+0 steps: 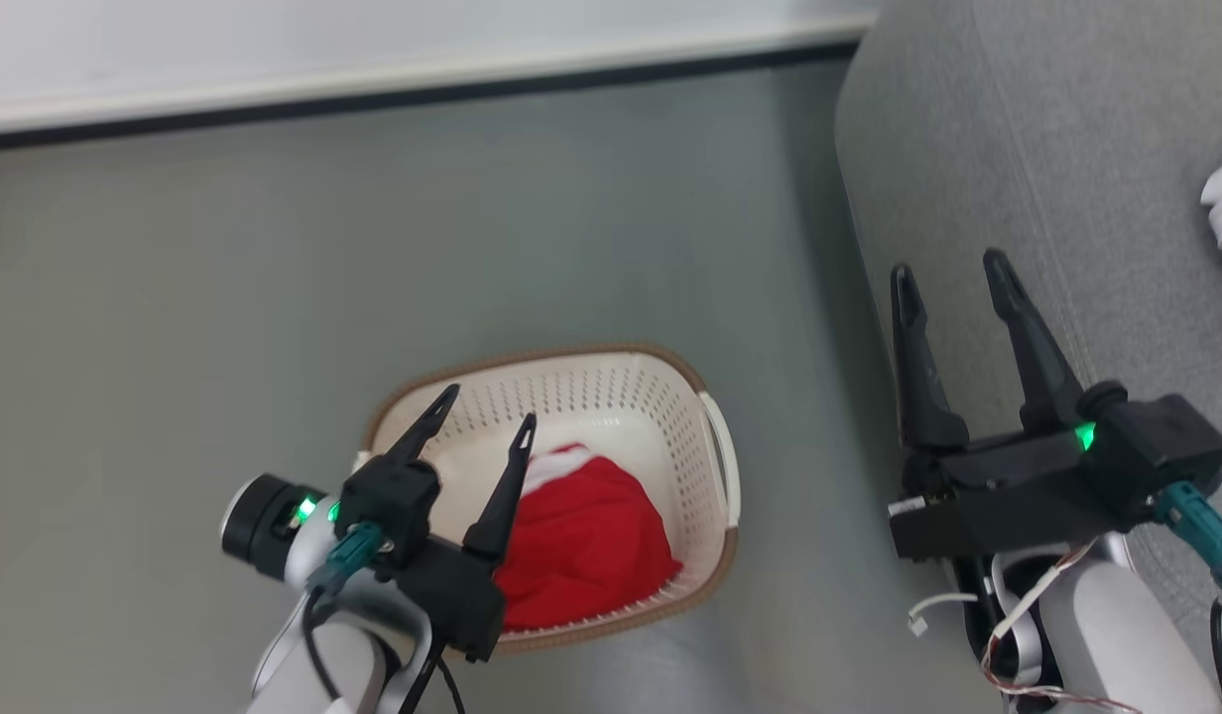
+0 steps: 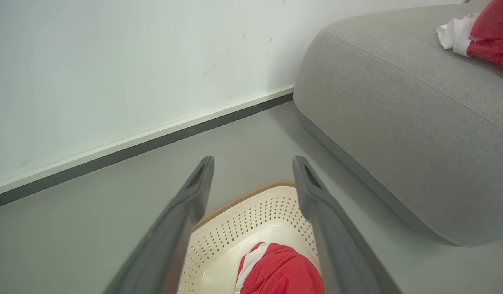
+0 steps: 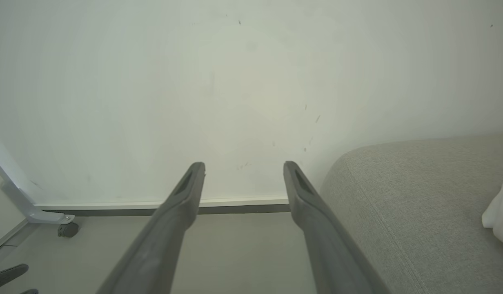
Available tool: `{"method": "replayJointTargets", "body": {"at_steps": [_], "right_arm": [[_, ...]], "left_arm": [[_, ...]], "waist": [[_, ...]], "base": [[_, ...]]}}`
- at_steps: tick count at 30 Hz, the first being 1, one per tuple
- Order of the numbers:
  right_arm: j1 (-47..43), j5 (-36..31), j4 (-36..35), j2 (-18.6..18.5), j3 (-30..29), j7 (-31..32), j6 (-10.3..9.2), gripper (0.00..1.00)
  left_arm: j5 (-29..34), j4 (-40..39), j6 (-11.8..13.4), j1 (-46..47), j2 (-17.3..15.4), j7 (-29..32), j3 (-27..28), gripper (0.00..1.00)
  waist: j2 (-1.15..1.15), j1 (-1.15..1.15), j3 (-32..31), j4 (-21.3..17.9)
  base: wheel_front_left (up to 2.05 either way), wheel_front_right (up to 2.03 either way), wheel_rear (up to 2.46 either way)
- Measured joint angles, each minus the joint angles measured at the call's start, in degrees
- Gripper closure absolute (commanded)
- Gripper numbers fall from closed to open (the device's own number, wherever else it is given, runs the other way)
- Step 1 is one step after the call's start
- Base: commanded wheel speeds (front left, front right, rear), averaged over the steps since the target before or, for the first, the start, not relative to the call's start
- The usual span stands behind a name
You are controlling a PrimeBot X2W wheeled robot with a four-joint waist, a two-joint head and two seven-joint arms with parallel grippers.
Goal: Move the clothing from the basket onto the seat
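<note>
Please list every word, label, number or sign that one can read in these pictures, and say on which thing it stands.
No text can be read.
White label on the right end effector: too small to read.
Red clothing in the basket: no lettering shows.

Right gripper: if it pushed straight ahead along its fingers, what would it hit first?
Probably the white wall above the baseboard; the open right gripper aims there, with the grey seat off to one side. Distance is unclear.
</note>
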State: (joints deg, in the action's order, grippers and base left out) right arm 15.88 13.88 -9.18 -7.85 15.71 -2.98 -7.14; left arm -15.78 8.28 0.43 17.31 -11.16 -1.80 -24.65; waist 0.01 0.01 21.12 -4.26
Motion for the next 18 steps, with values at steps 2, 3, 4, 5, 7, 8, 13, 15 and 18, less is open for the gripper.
{"method": "replayJointTargets", "body": {"at_steps": [2,3,4,5,7,8,13,15,18], "right_arm": [[1.63,-0.37,-1.08,0.49,0.09,0.42,0.00,0.00],[2.17,-0.48,-1.42,0.65,0.11,0.43,0.00,0.00],[2.70,-0.67,-1.74,0.81,0.11,0.43,0.00,0.00],[3.24,-0.79,-1.98,1.02,0.15,0.43,0.00,0.00],[4.23,-1.12,-2.53,1.37,0.27,0.44,0.00,0.00],[4.76,-1.41,-2.82,1.51,0.37,0.44,0.00,0.00],[7.35,-2.01,-3.72,2.27,0.96,0.40,0.00,0.00],[8.32,-2.42,-3.86,2.54,1.43,0.37,0.00,0.00],[10.01,-2.44,-4.01,3.09,2.75,-0.02,0.00,0.00]], "left_arm": [[1.56,1.92,-1.01,2.22,0.01,0.80,-1.26,0.00],[1.93,2.65,-1.35,3.05,0.01,1.31,-1.78,0.00],[2.27,3.31,-1.85,3.82,0.00,1.55,-2.26,0.00],[2.67,4.03,-2.11,4.60,0.00,1.82,-2.72,0.00],[2.87,5.23,-3.04,5.99,0.12,2.37,-3.52,0.00],[3.07,5.92,-3.18,6.64,0.20,2.76,-3.83,0.00],[4.58,9.58,-4.99,10.04,0.30,4.32,-5.89,0.00],[5.22,11.10,-5.11,11.11,0.20,4.78,-6.60,0.00],[5.43,13.69,-6.01,12.26,-0.57,5.79,-7.32,0.00]], "waist": [[0.00,0.00,2.49,-0.96],[0.00,0.00,3.32,-1.29],[0.00,0.00,4.16,-1.60],[0.00,0.00,5.02,-1.93],[0.00,0.00,6.73,-2.55],[0.00,0.01,7.57,-2.85],[0.00,0.00,11.76,-4.35],[0.00,0.00,13.34,-4.94],[0.00,0.00,15.62,-5.92]], "base": [[0.00,0.00,0.00],[0.00,0.00,0.00],[0.00,0.00,0.00],[0.00,0.00,0.00],[0.00,0.00,0.00],[0.00,0.00,0.00],[0.00,0.00,0.00],[0.00,0.00,0.00],[0.00,0.00,0.00]]}}
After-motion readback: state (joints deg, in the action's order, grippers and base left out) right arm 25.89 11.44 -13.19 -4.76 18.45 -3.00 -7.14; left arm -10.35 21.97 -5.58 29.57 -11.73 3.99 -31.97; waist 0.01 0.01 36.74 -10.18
